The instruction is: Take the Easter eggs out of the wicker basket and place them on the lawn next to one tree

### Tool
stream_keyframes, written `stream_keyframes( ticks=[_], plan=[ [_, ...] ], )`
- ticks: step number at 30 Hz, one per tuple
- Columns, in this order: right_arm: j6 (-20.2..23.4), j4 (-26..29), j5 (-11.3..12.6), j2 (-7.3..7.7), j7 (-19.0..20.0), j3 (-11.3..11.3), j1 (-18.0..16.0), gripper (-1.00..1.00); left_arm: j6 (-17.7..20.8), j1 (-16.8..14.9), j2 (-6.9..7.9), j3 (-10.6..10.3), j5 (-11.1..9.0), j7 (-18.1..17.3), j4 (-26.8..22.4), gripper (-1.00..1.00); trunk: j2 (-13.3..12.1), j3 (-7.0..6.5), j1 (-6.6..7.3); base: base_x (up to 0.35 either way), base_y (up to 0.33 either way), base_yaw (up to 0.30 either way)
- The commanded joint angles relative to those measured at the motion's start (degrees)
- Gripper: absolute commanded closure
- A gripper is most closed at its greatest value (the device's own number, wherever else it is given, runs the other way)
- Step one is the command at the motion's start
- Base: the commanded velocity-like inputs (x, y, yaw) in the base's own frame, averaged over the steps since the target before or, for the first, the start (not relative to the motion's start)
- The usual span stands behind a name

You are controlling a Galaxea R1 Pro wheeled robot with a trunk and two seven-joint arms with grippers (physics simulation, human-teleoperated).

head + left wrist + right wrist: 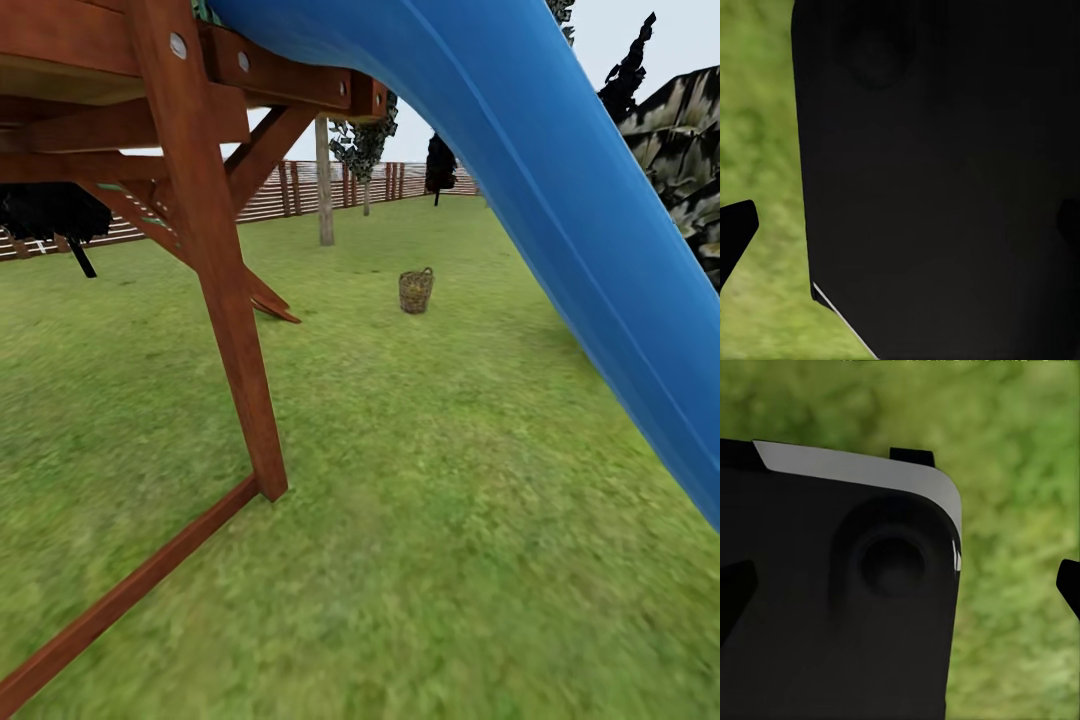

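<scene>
Both wrist views look past dark robot casing at blurred grass; the dark tips at their edges, left hand (735, 236) and right hand (1069, 585), do not tell me whether either is spread or pressed together, and nothing seems held. The basket (416, 290) stands well ahead on the lawn (400, 520), between the wooden frame (215, 260) and the slide (560, 190), short of the tree (324, 180). Drive straight through that gap, clear of both, and stop near the basket.

A blue slide (560, 200) is seen slanting down at the right, a wooden frame (215, 250) at the left. A slatted fence (300, 190) is seen far behind, with dark-leaved trees (440, 165) before it.
</scene>
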State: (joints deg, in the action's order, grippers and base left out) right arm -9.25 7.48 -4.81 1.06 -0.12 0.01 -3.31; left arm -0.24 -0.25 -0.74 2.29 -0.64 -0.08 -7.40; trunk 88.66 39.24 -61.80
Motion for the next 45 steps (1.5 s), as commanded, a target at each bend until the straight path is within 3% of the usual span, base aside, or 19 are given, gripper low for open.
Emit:
stream_keyframes(
  ticks=[1, 6, 9, 11, 13, 15, 17, 23, 30, 33, 36, 45],
  plan=[
    [-0.2, 0.0, -0.5, -0.01, 0.0, 0.0, 0.0, -1.00, 0.0, 0.0, -0.03, 0.2, -0.1, 0.0, 0.0, -1.00, 0.4, 0.23, -0.22, 0.000, 0.000, 0.000],
    [0.9, 1.9, -0.6, -0.11, -0.1, 0.1, -0.4, -1.00, 1.0, 0.0, 0.31, 0.2, -0.1, 0.0, -5.0, -1.00, 2.4, 1.13, -1.32, 0.000, 0.000, 0.000],
    [7.3, 7.5, -0.4, -0.03, -0.1, 0.1, -2.5, -1.00, 3.7, -0.7, 1.13, 1.1, -0.2, 0.0, -10.7, -1.00, 3.6, 1.67, -1.98, 0.000, 0.000, 0.000],
    [14.5, 12.6, -0.2, -0.02, -0.1, 0.1, -4.1, -1.00, 7.6, -2.2, 1.70, 4.0, -0.2, 0.0, -14.7, -1.00, 4.4, 2.03, -2.42, 0.000, 0.000, 0.000],
    [18.8, 16.6, -0.2, -0.03, -0.1, 0.1, -4.8, -1.00, 11.2, -4.0, 2.07, 7.0, -0.1, 0.0, -16.7, -1.00, 5.2, 2.39, -2.86, 0.000, 0.000, 0.000],
    [21.7, 21.5, -0.1, -0.08, -0.1, 0.1, -5.3, -1.00, 15.6, -7.1, 2.34, 10.2, -0.1, 0.0, -18.1, -1.00, 6.1, 2.74, -3.30, 0.000, 0.000, 0.000],
    [23.0, 25.3, -0.1, -0.14, -0.2, 0.1, -5.5, -1.00, 17.9, -10.0, 2.42, 11.7, 0.0, 0.0, -18.9, -1.00, 6.9, 3.10, -3.74, 0.000, 0.000, 0.000],
    [23.5, 31.0, 0.0, -0.18, -0.4, 0.0, -6.7, -1.00, 19.5, -16.5, 1.91, 12.6, 0.0, -0.1, -21.5, -1.00, 9.3, 4.18, -5.05, 0.000, 0.000, 0.000],
    [23.3, 33.7, 0.4, -0.33, -1.1, -0.1, -8.3, -1.00, 19.6, -24.8, -0.76, 12.7, -0.1, -0.2, -21.6, -1.00, 12.1, 5.44, -6.59, 0.000, 0.000, 0.000],
    [22.6, 33.5, 0.5, -0.60, -0.8, -0.1, -8.5, -1.00, 19.1, -25.3, -1.15, 12.9, -0.2, -0.1, -21.4, -1.00, 13.3, 5.98, -7.25, 0.000, 0.000, 0.000],
    [18.1, 33.4, 0.6, -0.66, -0.7, -0.2, -8.5, -1.00, 19.1, -25.5, -1.56, 13.0, -0.1, -0.4, -19.5, -1.00, 14.5, 6.51, -7.91, 0.000, 0.000, 0.000],
    [16.9, 32.0, 0.6, -0.68, -0.6, -0.1, -8.5, -1.00, 18.8, -25.1, -1.76, 13.1, -0.1, -2.4, -18.7, -1.00, 18.1, 8.13, -9.89, 0.000, 0.000, 0.000]
  ],
)
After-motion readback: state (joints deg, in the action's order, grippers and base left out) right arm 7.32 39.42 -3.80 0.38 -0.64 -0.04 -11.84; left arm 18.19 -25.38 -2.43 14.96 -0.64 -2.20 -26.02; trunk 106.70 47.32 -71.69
